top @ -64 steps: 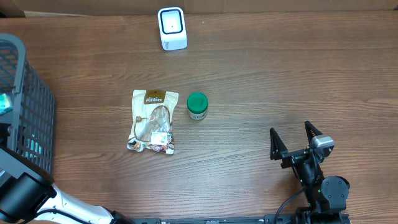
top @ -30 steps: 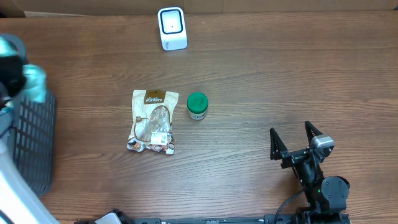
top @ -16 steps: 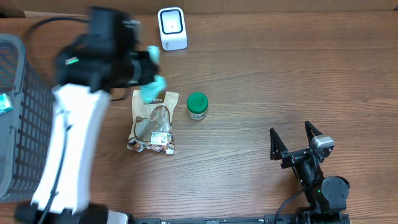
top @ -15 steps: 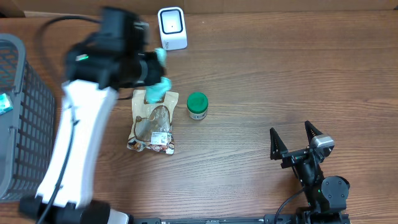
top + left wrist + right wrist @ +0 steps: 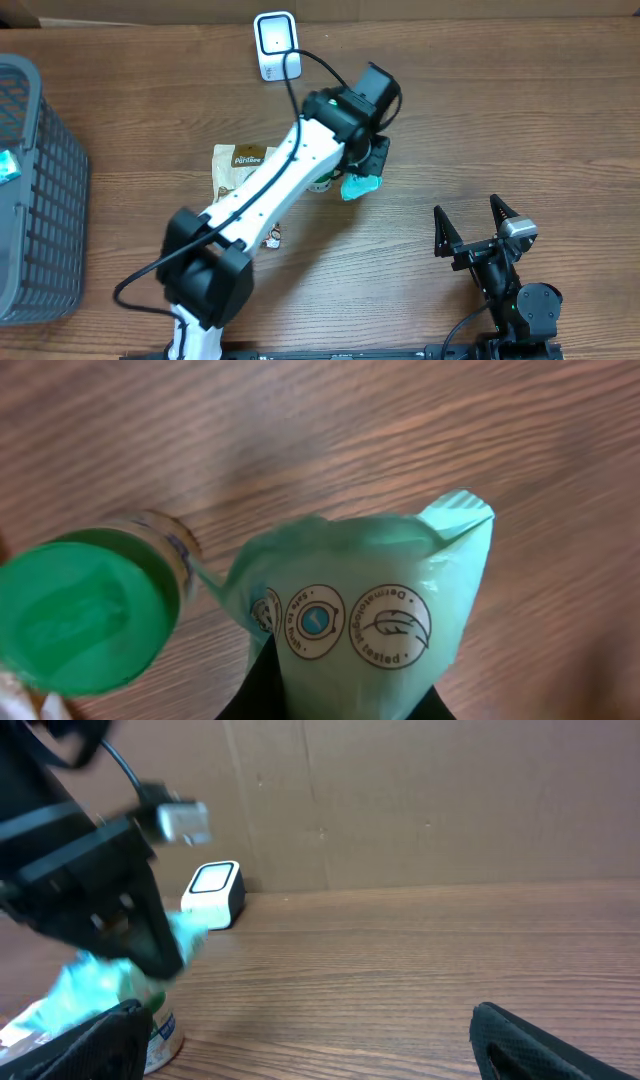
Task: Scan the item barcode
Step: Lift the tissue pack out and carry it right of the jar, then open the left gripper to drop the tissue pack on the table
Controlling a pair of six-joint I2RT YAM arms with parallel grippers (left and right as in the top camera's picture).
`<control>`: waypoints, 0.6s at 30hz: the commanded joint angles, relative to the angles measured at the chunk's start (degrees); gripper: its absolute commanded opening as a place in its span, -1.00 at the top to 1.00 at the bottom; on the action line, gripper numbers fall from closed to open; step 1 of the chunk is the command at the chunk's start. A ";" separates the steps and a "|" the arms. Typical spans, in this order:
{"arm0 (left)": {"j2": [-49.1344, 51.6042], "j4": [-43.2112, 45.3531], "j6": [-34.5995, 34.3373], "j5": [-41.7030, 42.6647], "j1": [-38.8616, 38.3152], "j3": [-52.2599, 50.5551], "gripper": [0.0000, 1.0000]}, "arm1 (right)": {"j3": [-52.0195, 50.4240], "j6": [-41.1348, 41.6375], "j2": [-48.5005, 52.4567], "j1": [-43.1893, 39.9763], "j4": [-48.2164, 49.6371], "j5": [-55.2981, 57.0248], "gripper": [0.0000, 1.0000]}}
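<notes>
The mint-green pouch [image 5: 360, 186] is pinched at its top by the left gripper [image 5: 368, 166], whose jaws are pressed together on it. It is near the middle of the table [image 5: 520, 110], and the left wrist view shows round printed marks on its face. Just beside it at 9 o'clock stands the green-lidded jar [image 5: 85, 610], with the snack bag [image 5: 240, 160] further in the same direction and the white scanner [image 5: 276, 45] at 11 o'clock, well apart. At 4 o'clock the right gripper [image 5: 485, 232] rests with its jaws spread wide and nothing between them, and the grey basket [image 5: 40, 200] is far at 9 o'clock at the table edge.
</notes>
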 commanded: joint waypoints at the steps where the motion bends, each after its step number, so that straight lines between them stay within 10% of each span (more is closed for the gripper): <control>1: 5.22 -0.13 -1.90 -2.03 -0.11 0.04 0.92 | -0.61 -0.04 -0.42 0.26 0.31 -0.04 -1.00; 4: 8.72 -0.20 -1.60 -0.52 -0.11 0.04 0.67 | -0.61 -0.07 -0.42 0.26 0.31 -0.04 -1.00; 9: 8.59 -0.33 0.76 -0.37 0.09 1.07 -0.45 | -0.61 -0.04 -0.42 0.26 0.33 -0.04 -1.00; 18: 0.17 -7.85 3.56 -3.02 6.84 16.70 -0.40 | -0.61 -0.04 -0.42 0.26 0.33 -0.04 -1.00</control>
